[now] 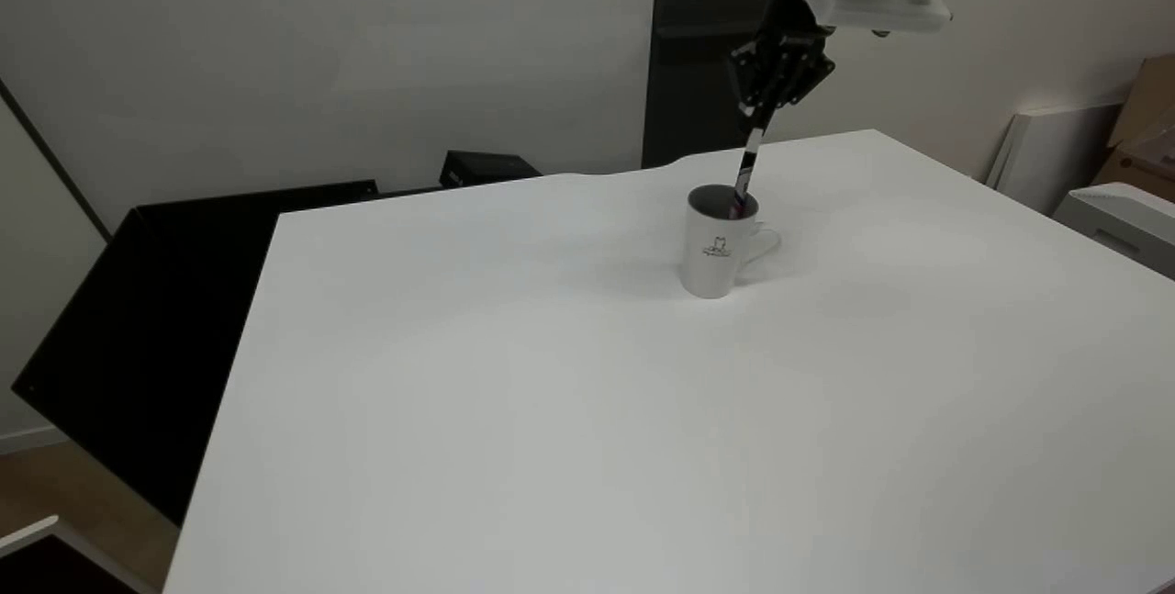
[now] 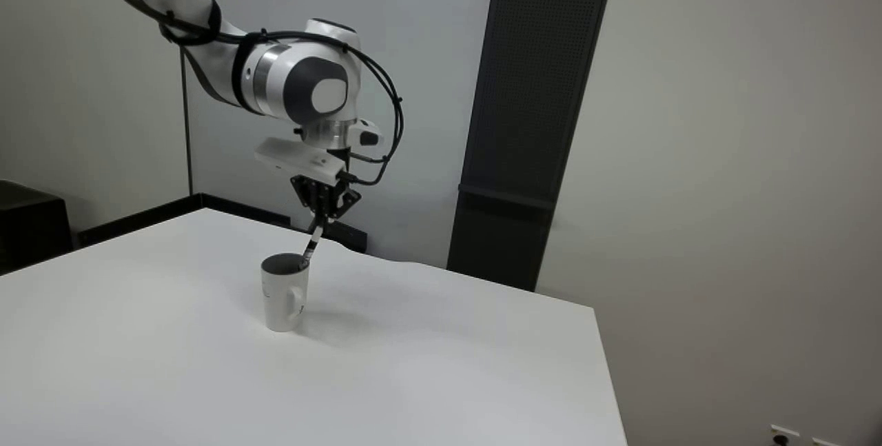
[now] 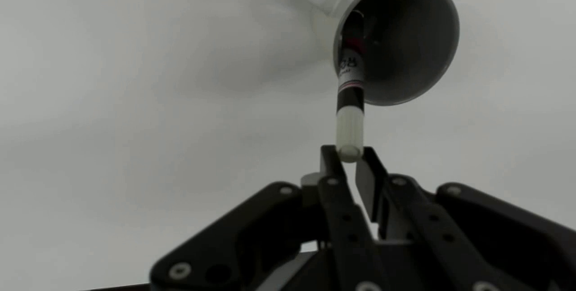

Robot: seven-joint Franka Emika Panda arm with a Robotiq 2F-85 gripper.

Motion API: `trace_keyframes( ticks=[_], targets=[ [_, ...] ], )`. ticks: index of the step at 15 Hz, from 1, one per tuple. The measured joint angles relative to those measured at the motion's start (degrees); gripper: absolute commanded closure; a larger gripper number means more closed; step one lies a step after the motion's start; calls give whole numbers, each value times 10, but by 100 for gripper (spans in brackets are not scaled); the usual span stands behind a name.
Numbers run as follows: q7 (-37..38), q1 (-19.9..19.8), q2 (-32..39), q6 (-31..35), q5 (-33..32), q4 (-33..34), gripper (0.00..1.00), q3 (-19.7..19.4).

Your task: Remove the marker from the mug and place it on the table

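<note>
looks like the pull-out step: jaws seem pinched on the marker (image 3: 351,86), low end inside the mug (image 1: 709,262). next: lift along its tilt, then lower to the tabletop (image 1: 477,392).

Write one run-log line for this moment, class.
claw: closed on marker | marker: tilted, lower end inside mug | mug: upright on table
</note>
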Motion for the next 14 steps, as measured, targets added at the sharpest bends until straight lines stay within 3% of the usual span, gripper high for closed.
trace_keyframes(
  ticks=[9, 14],
  targets=[
    [22, 12, -52, -49, -37, 25, 94, -17],
    [40, 16, -76, -110, -62, 36, 94, -28]
  ],
)
